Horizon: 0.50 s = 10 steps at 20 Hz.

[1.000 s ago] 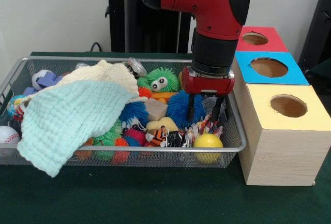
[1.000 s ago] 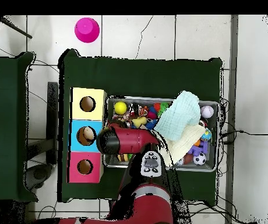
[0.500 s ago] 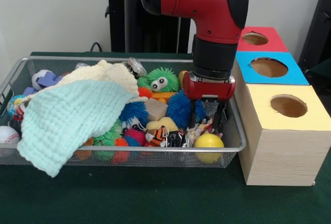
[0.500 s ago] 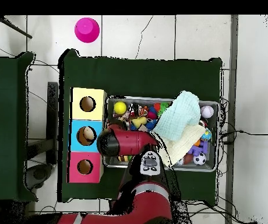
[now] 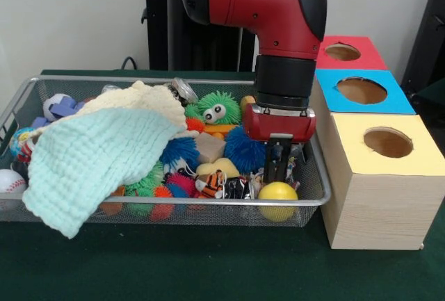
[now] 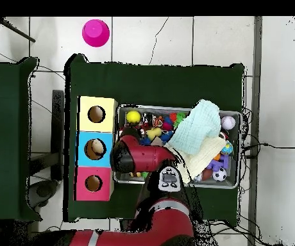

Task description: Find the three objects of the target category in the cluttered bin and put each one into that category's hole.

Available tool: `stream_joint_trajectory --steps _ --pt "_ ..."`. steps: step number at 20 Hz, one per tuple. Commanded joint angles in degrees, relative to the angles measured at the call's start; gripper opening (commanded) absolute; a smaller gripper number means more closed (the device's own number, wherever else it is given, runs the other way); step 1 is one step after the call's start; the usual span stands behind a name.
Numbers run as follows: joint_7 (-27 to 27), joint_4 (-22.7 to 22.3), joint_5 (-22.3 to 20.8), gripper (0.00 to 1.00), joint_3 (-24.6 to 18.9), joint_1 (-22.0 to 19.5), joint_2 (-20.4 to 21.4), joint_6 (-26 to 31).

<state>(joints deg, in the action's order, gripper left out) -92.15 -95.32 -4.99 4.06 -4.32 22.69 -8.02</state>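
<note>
Lowered since earlier, the gripper (image 5: 279, 174) is seen clenched just above the yellow ball (image 5: 278, 196) in the wire bin (image 5: 314, 188).

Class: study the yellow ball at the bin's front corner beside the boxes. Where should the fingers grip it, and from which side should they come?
Probably from above, across the widest part of the yellow ball. The wire bin wall blocks its front, clutter crowds the sides, and its top is bare. The gripper is already just above it.

Robot lab: green-clothed table (image 6: 156, 83) on tiled floor (image 6: 176, 38), cables (image 6: 265, 146) trailing, bare white wall (image 5: 69, 16) behind.
</note>
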Motion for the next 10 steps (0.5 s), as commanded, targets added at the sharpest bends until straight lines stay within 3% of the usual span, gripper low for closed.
stream_joint_trajectory --steps 1,10 --pt "-13.2 -2.8 -0.1 0.00 -7.6 -3.5 0.7 -3.5" --pt "-9.8 -2.0 5.4 0.00 -6.4 -1.3 8.7 15.0"
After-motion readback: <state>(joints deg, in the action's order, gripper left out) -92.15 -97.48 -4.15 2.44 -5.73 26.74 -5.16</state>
